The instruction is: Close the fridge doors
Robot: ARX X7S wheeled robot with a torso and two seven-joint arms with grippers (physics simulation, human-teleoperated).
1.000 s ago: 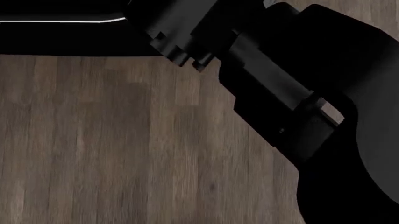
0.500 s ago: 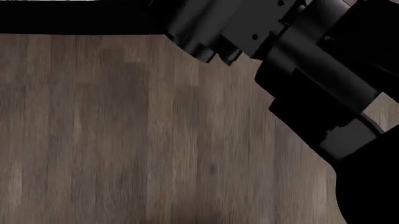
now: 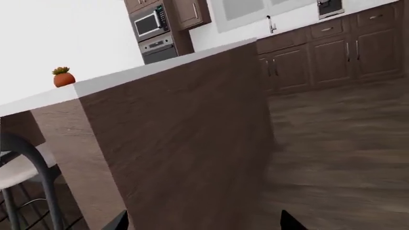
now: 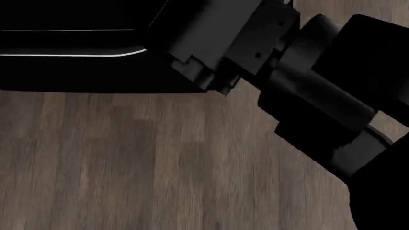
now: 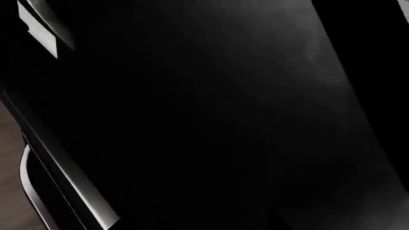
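Note:
A glossy black fridge panel point(image 5: 211, 115) fills the right wrist view, with a curved handle point(image 5: 28, 191) along one edge. I cannot tell whether it is one of the fridge doors or a drawer. The head view shows only the fridge's black lower front point(image 4: 64, 72), with a horizontal curved handle point(image 4: 76, 54). My right arm point(image 4: 307, 105) reaches up to that front, and its jaws are lost against the black. My left gripper point(image 3: 206, 225) is open and empty, facing a brown kitchen island point(image 3: 179, 143), away from the fridge.
Wooden floor point(image 4: 160, 167) spreads below the fridge. By the island stands a stool point(image 3: 19, 167), and a small potted plant point(image 3: 62, 77) sits on the counter top. Brown cabinets point(image 3: 332, 52) and a wall oven point(image 3: 153, 28) line the far wall.
The head view has shifted: the fridge's lower front slid almost out at the top, then came back further down. The right arm stays against the fridge.

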